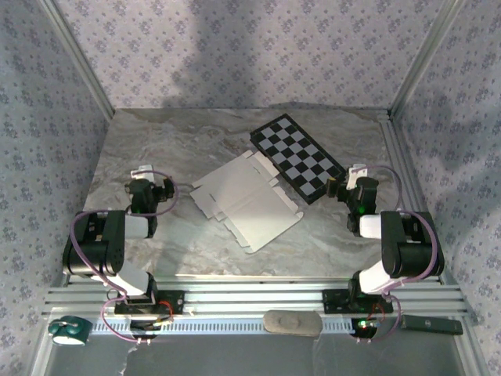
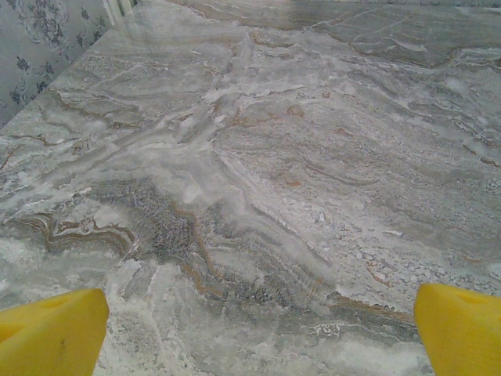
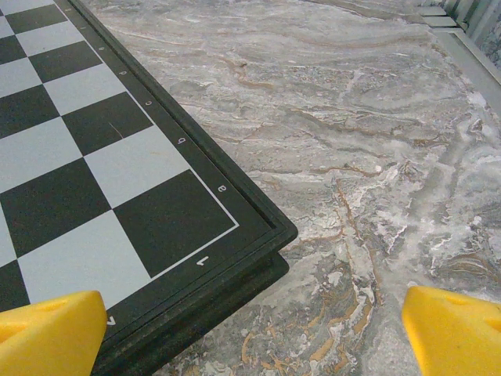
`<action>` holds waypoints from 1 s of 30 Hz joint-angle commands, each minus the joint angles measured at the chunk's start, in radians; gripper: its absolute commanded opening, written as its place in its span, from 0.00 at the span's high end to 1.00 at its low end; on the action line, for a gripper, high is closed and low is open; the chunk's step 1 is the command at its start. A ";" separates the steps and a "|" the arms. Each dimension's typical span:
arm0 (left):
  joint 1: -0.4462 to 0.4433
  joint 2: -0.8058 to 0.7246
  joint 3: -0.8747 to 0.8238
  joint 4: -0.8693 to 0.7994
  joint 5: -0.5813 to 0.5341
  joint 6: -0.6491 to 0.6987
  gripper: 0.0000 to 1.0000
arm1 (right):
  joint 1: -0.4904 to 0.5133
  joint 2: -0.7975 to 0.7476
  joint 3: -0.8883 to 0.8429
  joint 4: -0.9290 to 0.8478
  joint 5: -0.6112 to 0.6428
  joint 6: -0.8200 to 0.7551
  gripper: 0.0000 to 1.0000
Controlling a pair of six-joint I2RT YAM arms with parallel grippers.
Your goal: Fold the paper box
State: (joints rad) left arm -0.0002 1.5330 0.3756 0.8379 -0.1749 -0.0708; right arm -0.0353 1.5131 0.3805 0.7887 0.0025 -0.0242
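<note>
Both hands are wide and empty; the paper box [image 1: 246, 202] lies flat between the left hand [image 1: 145, 174] and right hand [image 1: 354, 174], the checkerboard [image 1: 298, 157] just beside the right one.

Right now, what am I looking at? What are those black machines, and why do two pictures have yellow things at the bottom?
Those are two robot arms bolted at the near edge of a marble-patterned table. One picture comes from a camera above and behind them. The other two come from little cameras on each arm's wrist, so the yellow shapes are the fingertips of each claw. The left claw and the right claw are both wide open and hold nothing. On the table lies a flat white paper box, not folded yet. Beside it is a black-and-white checkerboard, and the right wrist camera sees its corner up close.
</note>
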 commanded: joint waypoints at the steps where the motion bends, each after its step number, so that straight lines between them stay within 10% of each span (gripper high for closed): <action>1: 0.000 0.000 0.021 0.009 -0.002 0.015 0.00 | -0.005 0.006 0.020 -0.006 -0.008 -0.006 0.01; 15: -0.001 -0.006 0.009 0.026 0.011 0.019 0.00 | -0.007 -0.008 0.014 -0.001 -0.008 -0.005 0.01; 19: -0.056 -0.156 -0.059 0.020 -0.023 0.073 0.00 | 0.033 -0.276 0.026 -0.195 0.142 0.013 0.01; 26: -0.232 -0.584 0.210 -0.604 -0.223 -0.092 0.00 | 0.186 -0.692 0.459 -0.803 0.228 0.109 0.01; 30: -0.195 -0.558 0.541 -1.115 -0.083 -0.611 0.00 | 0.197 -0.672 0.738 -1.186 0.141 0.502 0.01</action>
State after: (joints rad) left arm -0.2256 0.9768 0.7628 0.1333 -0.2993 -0.3168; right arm 0.1646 0.8406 1.0142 0.0059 0.1543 0.1638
